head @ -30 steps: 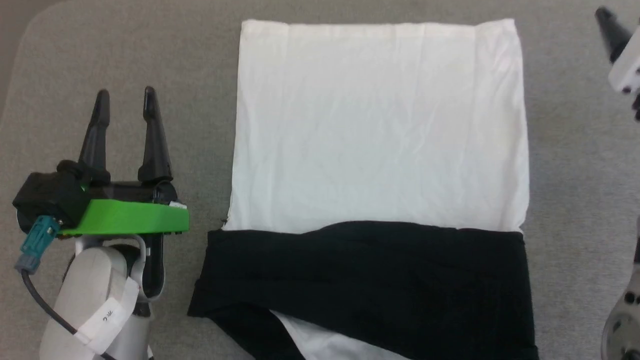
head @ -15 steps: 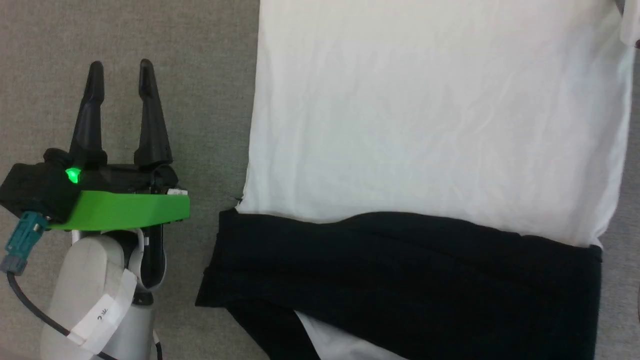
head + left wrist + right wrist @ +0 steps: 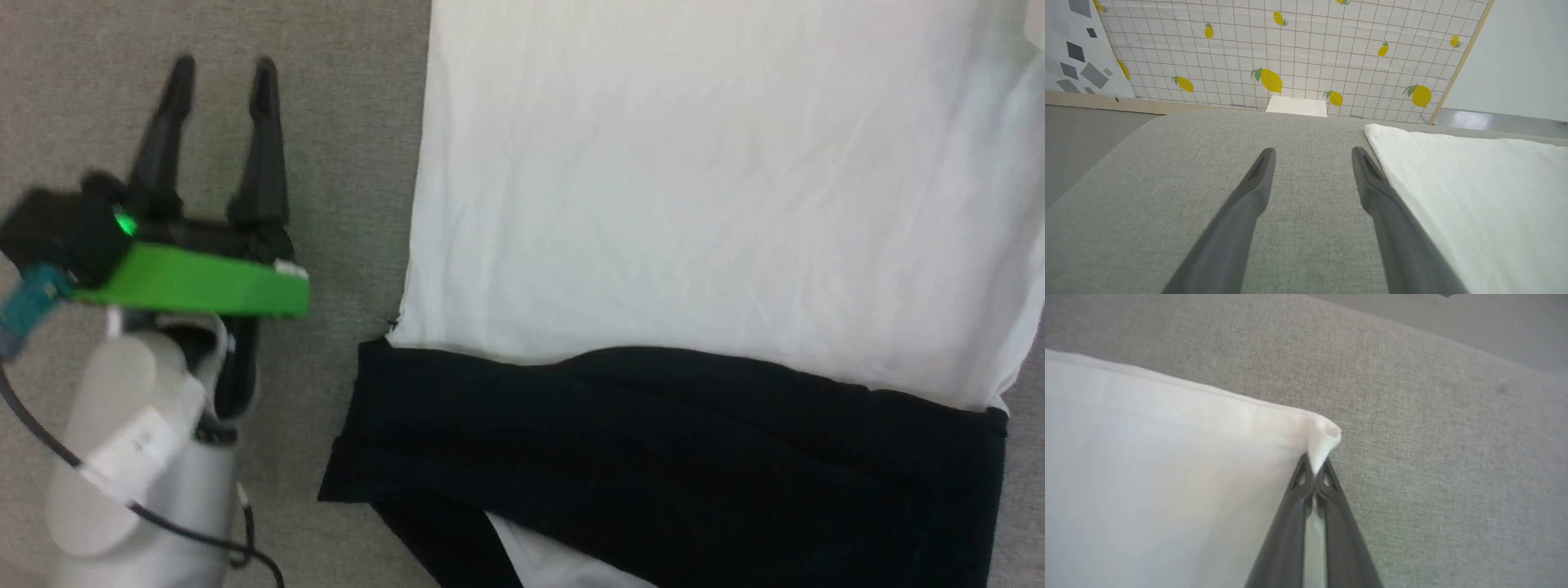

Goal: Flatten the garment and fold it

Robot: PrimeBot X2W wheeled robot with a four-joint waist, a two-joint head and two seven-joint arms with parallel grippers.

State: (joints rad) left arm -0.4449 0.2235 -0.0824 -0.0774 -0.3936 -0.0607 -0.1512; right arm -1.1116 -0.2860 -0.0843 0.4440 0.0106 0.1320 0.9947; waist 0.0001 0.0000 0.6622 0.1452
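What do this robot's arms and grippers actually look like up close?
The left gripper has jaws of two long, tapering black fingers on a black base with a glowing green light, above a bright green plate. Its forearm is pale grey-white with a white label band, a teal connector and a thin black cable. The right gripper has matching dark, slim jaws.

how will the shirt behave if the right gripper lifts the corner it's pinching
Likely floppy: the garment puckers at the corner the right gripper pinches, so it should drape. Probably light: the fabric looks thin and creased. The black sleeves folded across it may slip when lifted.
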